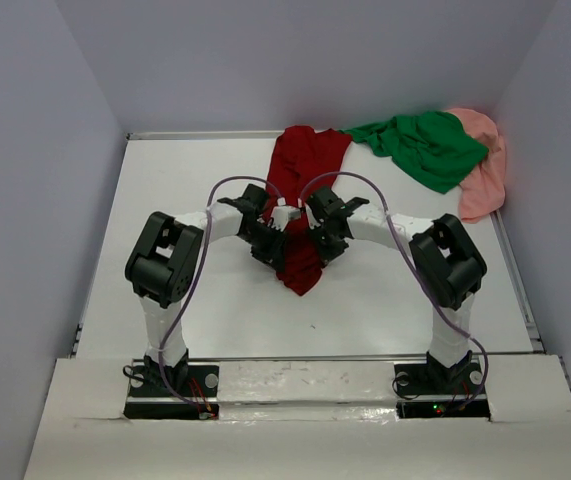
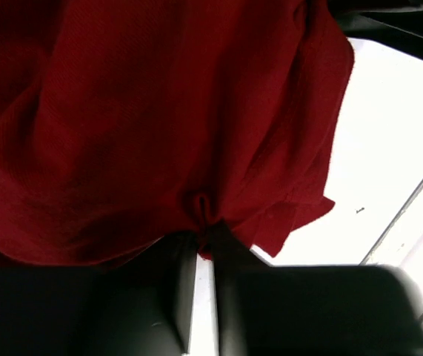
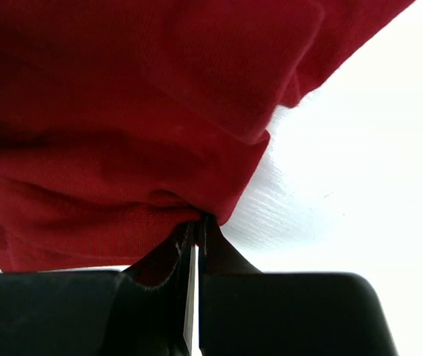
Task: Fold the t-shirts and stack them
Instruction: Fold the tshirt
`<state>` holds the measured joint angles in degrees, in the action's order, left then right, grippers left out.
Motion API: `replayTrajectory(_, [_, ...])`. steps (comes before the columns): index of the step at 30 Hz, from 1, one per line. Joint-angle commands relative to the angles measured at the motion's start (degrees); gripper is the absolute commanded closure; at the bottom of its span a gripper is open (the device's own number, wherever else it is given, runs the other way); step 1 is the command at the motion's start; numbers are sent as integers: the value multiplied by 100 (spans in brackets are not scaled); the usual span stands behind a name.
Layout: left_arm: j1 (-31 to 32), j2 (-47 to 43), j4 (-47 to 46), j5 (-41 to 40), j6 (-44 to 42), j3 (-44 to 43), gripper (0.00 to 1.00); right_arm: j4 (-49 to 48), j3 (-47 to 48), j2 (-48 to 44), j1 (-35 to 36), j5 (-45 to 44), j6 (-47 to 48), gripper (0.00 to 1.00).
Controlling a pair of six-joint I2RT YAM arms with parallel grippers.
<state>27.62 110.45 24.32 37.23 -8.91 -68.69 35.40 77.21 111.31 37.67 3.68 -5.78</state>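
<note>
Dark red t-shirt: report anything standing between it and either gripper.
Nothing visible does. The left gripper and the right gripper are each shut directly on a fold of the dark red t-shirt. The green t-shirt and pink t-shirt lie at the far right of the table, away from both grippers.

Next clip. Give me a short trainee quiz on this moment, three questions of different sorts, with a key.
1. True or false: the left gripper and the right gripper are both shut on the dark red t-shirt.
2. The green t-shirt lies: A) against the pink t-shirt; B) under the dark red one; C) folded at the near edge.
3. How many t-shirts show in the top view?
Key: 1 true; 2 A; 3 three.
</note>
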Motion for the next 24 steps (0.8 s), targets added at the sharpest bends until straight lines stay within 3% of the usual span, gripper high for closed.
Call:
replayTrajectory(1, [174,240,-103,-507,-14,224,86,-278,189,-153,408,1010,806,100])
replayTrajectory(4, [69,29,-15,-183,-181,207,100,-481,145,-477,408,1020,885,100])
replayTrajectory(16, [-819,-1235,503,565,-542,5,100,-639,672,-1312,408,652,921,100])
replayTrajectory(24, [-1206,-1641,697,978,-691,-171,100,-648,989,-1366,408,423,947,100])
